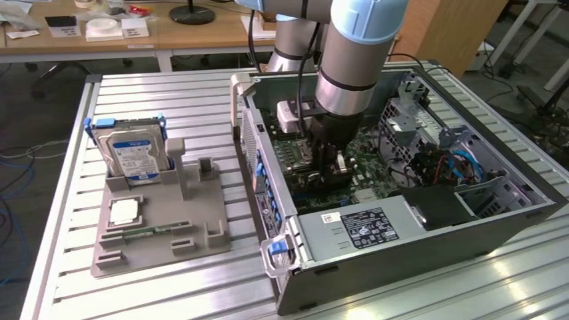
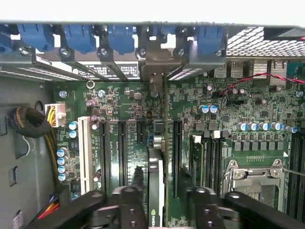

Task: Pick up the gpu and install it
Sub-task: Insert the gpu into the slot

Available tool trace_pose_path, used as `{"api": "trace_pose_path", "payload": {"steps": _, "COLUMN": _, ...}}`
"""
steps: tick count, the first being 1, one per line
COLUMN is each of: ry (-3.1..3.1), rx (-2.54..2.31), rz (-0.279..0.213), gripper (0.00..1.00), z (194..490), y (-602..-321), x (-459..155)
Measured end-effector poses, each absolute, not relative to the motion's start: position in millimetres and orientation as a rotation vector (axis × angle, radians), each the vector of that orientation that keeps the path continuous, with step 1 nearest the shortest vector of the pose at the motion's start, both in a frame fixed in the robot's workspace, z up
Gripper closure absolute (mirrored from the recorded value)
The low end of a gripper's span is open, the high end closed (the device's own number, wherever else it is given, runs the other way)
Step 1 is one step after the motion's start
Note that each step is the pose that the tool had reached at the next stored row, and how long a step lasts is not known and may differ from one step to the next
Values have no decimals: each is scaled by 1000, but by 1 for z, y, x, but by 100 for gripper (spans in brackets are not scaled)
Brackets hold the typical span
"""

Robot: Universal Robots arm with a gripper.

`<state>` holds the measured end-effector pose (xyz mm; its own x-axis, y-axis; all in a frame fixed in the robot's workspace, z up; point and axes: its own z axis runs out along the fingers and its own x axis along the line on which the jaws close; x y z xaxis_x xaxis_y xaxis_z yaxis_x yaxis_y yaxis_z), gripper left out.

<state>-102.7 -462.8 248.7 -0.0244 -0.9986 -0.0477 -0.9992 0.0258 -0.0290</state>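
The gpu [image 2: 156, 191] stands on edge in a motherboard slot inside the open computer case [image 1: 400, 257]. I see it edge-on as a thin dark card running away to its silvery bracket [image 2: 153, 67] at the case's rear wall. My gripper [image 2: 159, 207] straddles the card from above, open. One finger [image 2: 128, 205] sits close beside the card and the other finger [image 2: 205, 205] stands clearly apart from it. In the exterior view the gripper [image 1: 324, 167] reaches straight down into the middle of the case, hiding the card.
A grey holder tray [image 1: 156, 233] on the exterior view's left carries a blue-labelled hard drive [image 1: 133, 157] and a slim green memory stick [image 1: 146, 231]. The power supply [image 1: 374, 227] and drive cage [image 1: 418, 120] flank the arm. A white slot [image 2: 86, 152] and the CPU socket [image 2: 252, 176] lie on either side of the card.
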Motion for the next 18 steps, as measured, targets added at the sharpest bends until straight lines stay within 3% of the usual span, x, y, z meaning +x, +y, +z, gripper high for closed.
{"api": "trace_pose_path", "payload": {"steps": 4, "ry": 2210, "rx": -2155, "rz": 19, "gripper": 42, "z": 249, "y": -463, "x": -103}}
{"api": "trace_pose_path", "payload": {"steps": 18, "ry": 2210, "rx": -2155, "rz": 19, "gripper": 42, "z": 249, "y": -463, "x": -103}}
